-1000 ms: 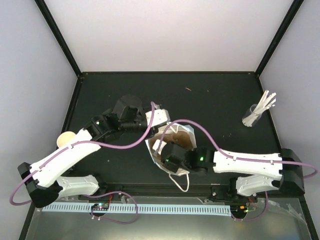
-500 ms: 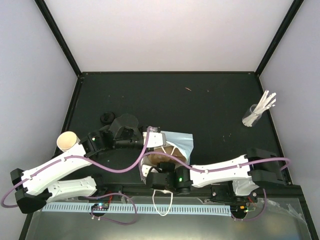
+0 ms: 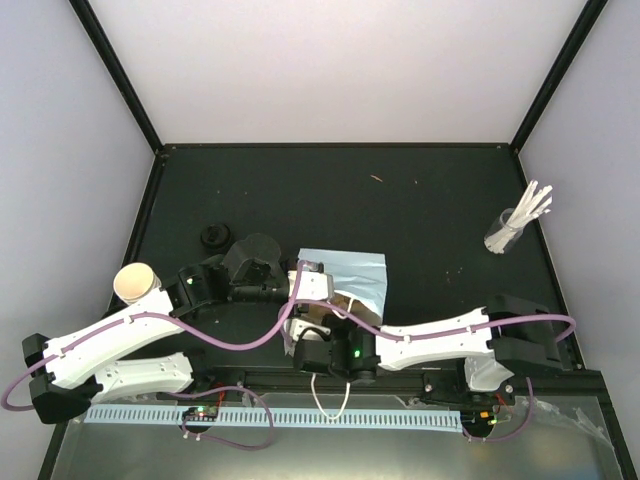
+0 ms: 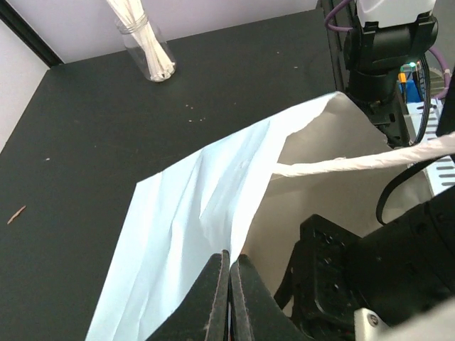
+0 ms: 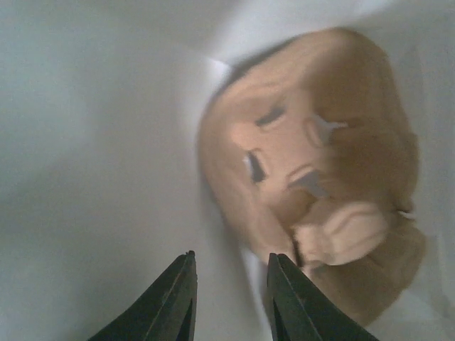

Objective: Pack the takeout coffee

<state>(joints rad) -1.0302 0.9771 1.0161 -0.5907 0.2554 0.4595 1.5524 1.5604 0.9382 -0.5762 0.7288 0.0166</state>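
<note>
ok, i see left pincer (image 4: pixel 229 284) pinched shut on the bag (image 4: pixel 192 213) rim; right pincer (image 5: pixel 231 284) inside it, jaws apart, empty, carrier (image 5: pixel 334 185) just ahead.

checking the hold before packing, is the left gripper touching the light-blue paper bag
Touching: the left wrist view shows the left gripper shut on the light-blue paper bag's rim, no gap.

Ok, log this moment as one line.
left gripper: shut on bag rim | right gripper: open, inside bag | carrier: in bag | cup: outside bag, unlidded
</note>
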